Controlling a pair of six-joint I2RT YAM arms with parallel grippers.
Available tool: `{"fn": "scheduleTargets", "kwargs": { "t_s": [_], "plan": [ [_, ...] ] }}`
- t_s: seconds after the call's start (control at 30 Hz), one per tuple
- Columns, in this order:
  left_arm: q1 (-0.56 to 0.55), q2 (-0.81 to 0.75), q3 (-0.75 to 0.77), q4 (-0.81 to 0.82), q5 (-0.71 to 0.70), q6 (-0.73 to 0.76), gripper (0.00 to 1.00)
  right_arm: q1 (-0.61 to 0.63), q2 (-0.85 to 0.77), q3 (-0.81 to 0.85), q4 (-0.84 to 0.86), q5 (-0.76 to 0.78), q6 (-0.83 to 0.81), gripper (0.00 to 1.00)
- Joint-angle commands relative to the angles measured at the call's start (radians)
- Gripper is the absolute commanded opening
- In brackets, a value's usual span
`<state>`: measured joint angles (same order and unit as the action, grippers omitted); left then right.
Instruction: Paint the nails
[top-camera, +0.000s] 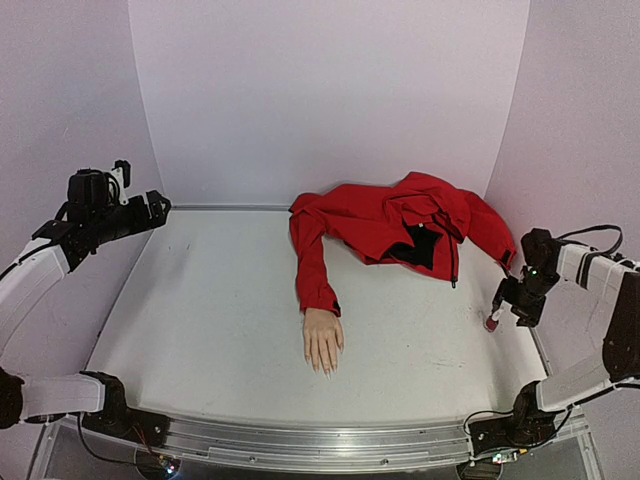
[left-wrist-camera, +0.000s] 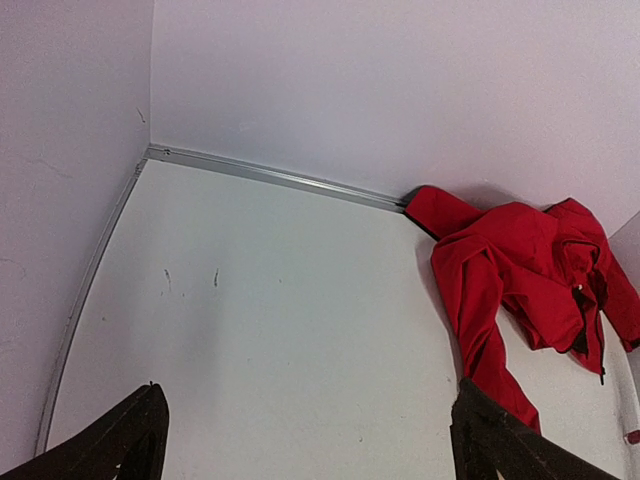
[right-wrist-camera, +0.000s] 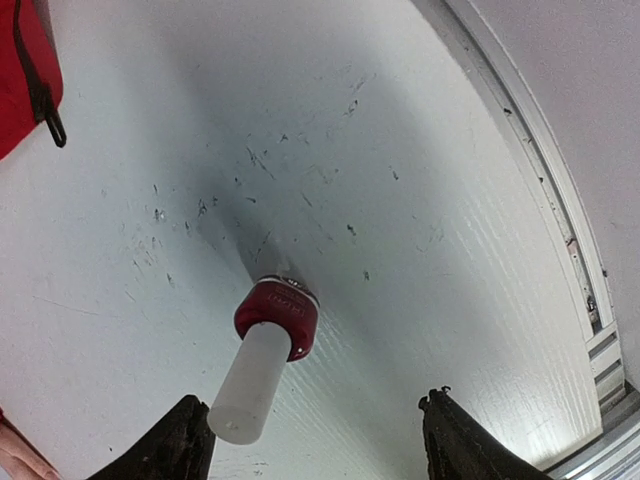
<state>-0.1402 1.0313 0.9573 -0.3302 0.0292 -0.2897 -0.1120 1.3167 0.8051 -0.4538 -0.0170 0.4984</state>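
A pale mannequin hand (top-camera: 322, 340) lies flat mid-table, fingers toward the near edge, in the sleeve of a red jacket (top-camera: 400, 228). Its nails (top-camera: 323, 368) are too small to tell their colour. A dark-red polish bottle (right-wrist-camera: 277, 312) with a tall white cap (right-wrist-camera: 247, 385) stands upright at the right edge; it also shows in the top view (top-camera: 492, 320). My right gripper (right-wrist-camera: 315, 440) is open just above it, the cap next to its left finger, not clamped. My left gripper (left-wrist-camera: 305, 440) is open and empty, held high over the far-left corner (top-camera: 150, 207).
A metal rail (right-wrist-camera: 545, 170) runs along the table's right edge close to the bottle. The jacket also shows in the left wrist view (left-wrist-camera: 520, 290), bunched against the back wall. Pale walls close in the table on three sides.
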Motion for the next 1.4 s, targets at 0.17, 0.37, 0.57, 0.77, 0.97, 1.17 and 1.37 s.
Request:
{"fn": "scheduleTargets", "kwargs": {
  "t_s": [0.17, 0.37, 0.57, 0.77, 0.97, 1.17, 1.37],
  "plan": [
    [0.008, 0.013, 0.032, 0.065, 0.055, -0.031, 0.99, 0.085, 0.056, 0.017, -0.053, 0.068, 0.043, 0.56],
    [0.009, 0.027, 0.029, 0.065, 0.079, -0.051, 0.99, 0.106, 0.061, 0.025, -0.054, 0.124, 0.055, 0.49],
    [0.009, 0.037, 0.033, 0.062, 0.092, -0.05, 1.0, 0.107, 0.1, 0.028, 0.002, 0.169, 0.032, 0.44],
    [0.008, 0.041, 0.044, 0.054, 0.095, -0.045, 0.99, 0.107, 0.126, 0.04, 0.046, 0.176, 0.011, 0.42],
    [0.008, 0.086, 0.058, 0.049, 0.137, -0.072, 0.99, 0.106, 0.13, 0.039, 0.071, 0.157, 0.004, 0.38],
    [0.007, 0.132, 0.065, 0.042, 0.24, -0.117, 0.99, 0.106, 0.117, 0.019, 0.074, 0.17, -0.012, 0.25],
    [0.006, 0.211, 0.074, 0.025, 0.351, -0.186, 1.0, 0.106, 0.1, 0.035, 0.115, 0.097, -0.099, 0.13]
  ]
}}
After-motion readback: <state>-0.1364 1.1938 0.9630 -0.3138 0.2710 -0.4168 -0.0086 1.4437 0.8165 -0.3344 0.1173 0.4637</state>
